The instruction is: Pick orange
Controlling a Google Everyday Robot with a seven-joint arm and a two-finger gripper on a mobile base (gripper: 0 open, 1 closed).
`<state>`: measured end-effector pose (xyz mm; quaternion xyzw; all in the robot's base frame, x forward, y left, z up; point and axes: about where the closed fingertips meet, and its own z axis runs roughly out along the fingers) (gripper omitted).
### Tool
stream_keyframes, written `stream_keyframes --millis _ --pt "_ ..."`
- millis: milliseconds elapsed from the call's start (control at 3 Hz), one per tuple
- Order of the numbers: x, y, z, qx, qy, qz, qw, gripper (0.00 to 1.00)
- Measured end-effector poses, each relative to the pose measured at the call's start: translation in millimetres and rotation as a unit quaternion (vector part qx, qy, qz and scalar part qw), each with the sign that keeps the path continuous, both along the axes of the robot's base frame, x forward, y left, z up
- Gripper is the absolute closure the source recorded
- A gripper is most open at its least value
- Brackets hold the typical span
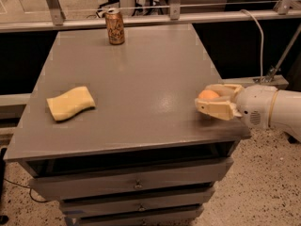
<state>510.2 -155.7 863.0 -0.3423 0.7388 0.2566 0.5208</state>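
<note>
The orange (209, 95) is a small round fruit near the right edge of the grey table (141, 88). My gripper (203, 98) reaches in from the right on a white arm. Its beige fingers (217, 108) are shut on the orange, one in front of it and one behind. The orange is held slightly above the tabletop, with a shadow under it.
A gold-brown drink can (114, 27) stands at the table's far edge. A wavy yellow sponge (70, 102) lies at the left. Drawers are below the tabletop, a metal rail runs behind it, and a white cable (256, 29) hangs at the right.
</note>
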Motion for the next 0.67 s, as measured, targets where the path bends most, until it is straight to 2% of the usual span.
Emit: stream_keyframes --millis 333,667 --pt "23.6 -17.5 25.6 0.058 -0.041 -0.009 0.9974 1.0" --pt "26.3 -17.4 26.9 0.062 -0.042 -0.009 0.9971 1.0"
